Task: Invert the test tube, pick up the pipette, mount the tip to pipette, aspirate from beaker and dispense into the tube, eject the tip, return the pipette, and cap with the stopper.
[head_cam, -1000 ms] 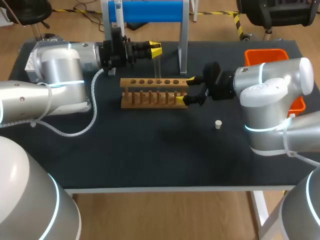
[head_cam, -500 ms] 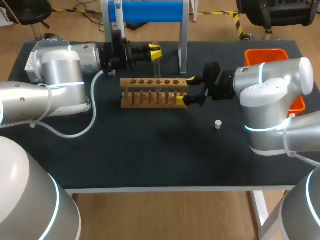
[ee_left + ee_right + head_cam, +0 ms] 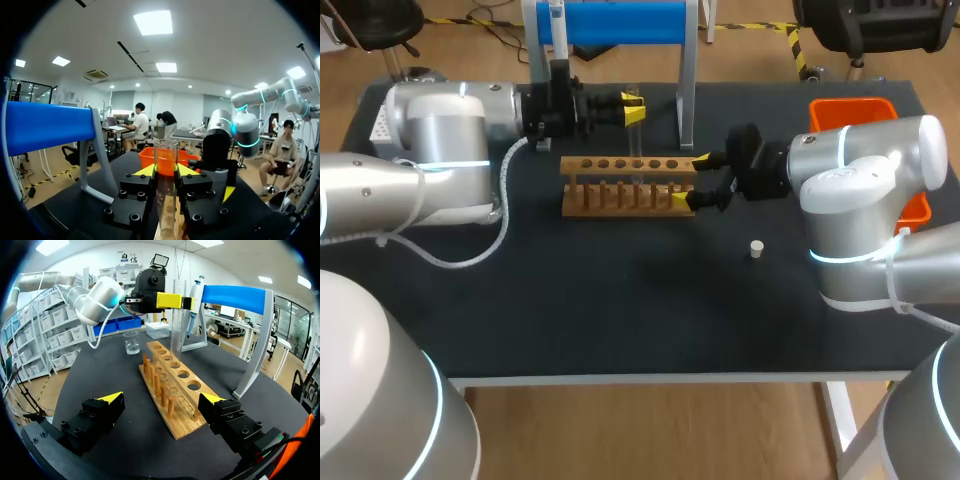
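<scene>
A clear test tube (image 3: 165,165) stands upright, mouth up, with my left gripper (image 3: 165,174) shut on it. In the head view this left gripper (image 3: 631,106) holds the tube (image 3: 636,135) with its lower end in a hole of the wooden rack (image 3: 620,187). My right gripper (image 3: 691,181) is open, its yellow tips on either side of the rack's right end without touching it. The right wrist view shows the rack (image 3: 172,385) ahead of my right gripper (image 3: 161,401), and beyond it the left gripper (image 3: 174,301) with the tube (image 3: 175,335), a glass beaker (image 3: 131,342) and the pipette (image 3: 195,295) on its stand. A white stopper (image 3: 756,248) lies on the mat.
The blue-topped pipette stand (image 3: 620,22) rises at the back, close behind the left gripper. An orange bin (image 3: 865,108) sits at the back right, behind my right arm. A white box (image 3: 161,329) stands past the beaker.
My left arm has shifted slightly, still holding the tube, now lowered into a rack hole. The right arm has kept still.
</scene>
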Robot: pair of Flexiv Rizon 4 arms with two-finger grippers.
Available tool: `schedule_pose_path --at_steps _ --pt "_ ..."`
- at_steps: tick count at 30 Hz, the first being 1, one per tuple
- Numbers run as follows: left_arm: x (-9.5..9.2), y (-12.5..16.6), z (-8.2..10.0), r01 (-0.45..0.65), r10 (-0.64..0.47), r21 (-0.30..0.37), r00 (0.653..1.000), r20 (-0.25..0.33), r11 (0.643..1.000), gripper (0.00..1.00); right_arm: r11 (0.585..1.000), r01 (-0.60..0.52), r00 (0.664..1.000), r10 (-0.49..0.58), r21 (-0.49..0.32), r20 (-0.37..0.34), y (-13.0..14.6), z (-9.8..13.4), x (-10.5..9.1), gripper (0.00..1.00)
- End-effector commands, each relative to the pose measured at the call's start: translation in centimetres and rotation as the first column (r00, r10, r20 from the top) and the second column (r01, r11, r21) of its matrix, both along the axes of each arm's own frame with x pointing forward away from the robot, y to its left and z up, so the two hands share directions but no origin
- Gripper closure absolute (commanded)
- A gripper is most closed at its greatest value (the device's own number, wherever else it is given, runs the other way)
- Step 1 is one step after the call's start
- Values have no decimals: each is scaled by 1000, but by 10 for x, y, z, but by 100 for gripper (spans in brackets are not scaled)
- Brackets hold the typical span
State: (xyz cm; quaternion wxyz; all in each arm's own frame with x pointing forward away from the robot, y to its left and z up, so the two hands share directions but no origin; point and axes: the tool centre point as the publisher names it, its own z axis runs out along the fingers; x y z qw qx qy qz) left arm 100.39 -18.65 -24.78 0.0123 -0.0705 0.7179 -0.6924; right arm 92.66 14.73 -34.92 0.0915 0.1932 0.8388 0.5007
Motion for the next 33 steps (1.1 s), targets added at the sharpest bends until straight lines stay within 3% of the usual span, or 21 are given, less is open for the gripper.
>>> schedule_pose_path --at_steps 1,18,33 --pt "1 0 0 10 -9 31 1000 -8 999 100 1000 0 1000 0 0 0 0 0 0 0" --pt "-1 3 -7 31 -27 157 999 -31 987 100 1000 0 1000 0 0 0 0 0 0 0" --pt "-4 1 -13 34 -31 149 999 -25 988 100 1000 0 1000 0 0 0 0 0 0 0"
